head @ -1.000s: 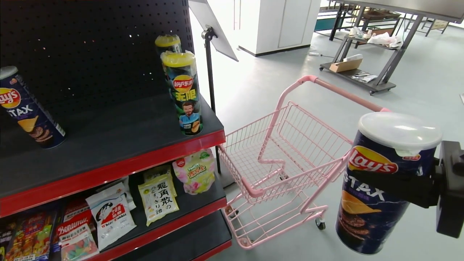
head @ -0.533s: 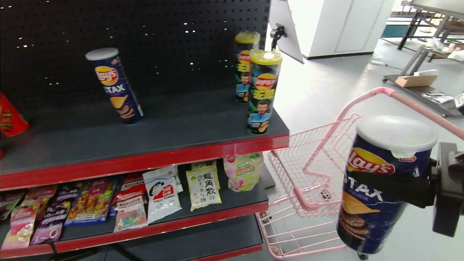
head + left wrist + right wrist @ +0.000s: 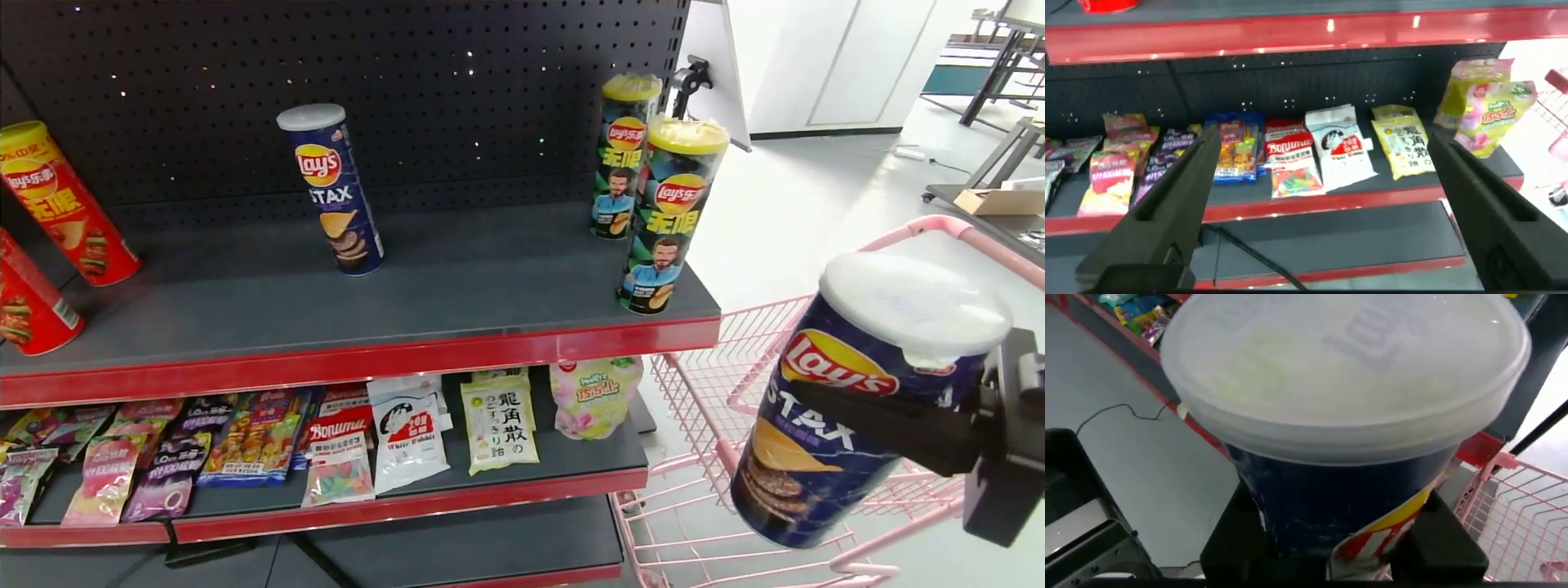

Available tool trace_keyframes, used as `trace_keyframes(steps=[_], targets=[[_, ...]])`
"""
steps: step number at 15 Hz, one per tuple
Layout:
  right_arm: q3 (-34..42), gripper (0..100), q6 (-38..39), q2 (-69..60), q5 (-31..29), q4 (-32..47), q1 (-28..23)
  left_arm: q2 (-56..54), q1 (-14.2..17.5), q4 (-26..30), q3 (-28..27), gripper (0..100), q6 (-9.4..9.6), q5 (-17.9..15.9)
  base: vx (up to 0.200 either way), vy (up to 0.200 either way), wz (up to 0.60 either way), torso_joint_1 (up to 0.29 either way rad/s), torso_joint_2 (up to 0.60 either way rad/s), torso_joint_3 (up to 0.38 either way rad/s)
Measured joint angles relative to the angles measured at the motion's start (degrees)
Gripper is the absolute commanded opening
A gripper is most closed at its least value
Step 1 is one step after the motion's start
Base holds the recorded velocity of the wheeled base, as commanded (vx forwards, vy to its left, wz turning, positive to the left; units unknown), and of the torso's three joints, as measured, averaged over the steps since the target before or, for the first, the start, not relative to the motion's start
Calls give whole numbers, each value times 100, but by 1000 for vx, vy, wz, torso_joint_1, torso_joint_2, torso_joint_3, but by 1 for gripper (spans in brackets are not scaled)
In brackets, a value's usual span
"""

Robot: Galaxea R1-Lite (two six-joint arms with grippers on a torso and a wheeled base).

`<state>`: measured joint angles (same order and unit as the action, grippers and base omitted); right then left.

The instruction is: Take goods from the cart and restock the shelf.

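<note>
My right gripper [image 3: 890, 420] is shut on a dark blue chip can [image 3: 849, 392] with a white lid, held slightly tilted over the pink cart [image 3: 955, 229], to the right of the shelf. The right wrist view looks down on the can's lid [image 3: 1347, 367] with the gripper [image 3: 1331, 547] clamped round its body. A matching blue can [image 3: 331, 188] stands on the upper shelf board [image 3: 457, 286]. My left gripper [image 3: 1323, 204] is open, low in front of the lower shelf [image 3: 1331, 208] of snack bags.
Two green cans [image 3: 673, 216] stand at the upper shelf's right end and two red cans [image 3: 65, 204] at its left end. Bare board lies between them around the blue can. Snack bags [image 3: 408, 433] fill the shelf below.
The head camera has swung left, so the shelf has slid right across the view and the red cans have come in. The held can stays in the right gripper, now tilted a little more.
</note>
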<state>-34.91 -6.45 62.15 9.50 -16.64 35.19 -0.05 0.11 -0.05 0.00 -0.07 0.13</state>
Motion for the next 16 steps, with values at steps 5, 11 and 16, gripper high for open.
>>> trace_keyframes(steps=[5,11,16], targets=[[-4,0,27,122,528,-71,-24,0,-4,-2,0,100,0,2,0,200,0,2,4,0],[-297,0,16,210,541,-82,-28,0,-4,0,0,100,0,2,0,200,0,2,1,2],[-500,0,7,310,544,-82,-22,0,-6,0,0,100,0,2,0,80,0,3,1,0]])
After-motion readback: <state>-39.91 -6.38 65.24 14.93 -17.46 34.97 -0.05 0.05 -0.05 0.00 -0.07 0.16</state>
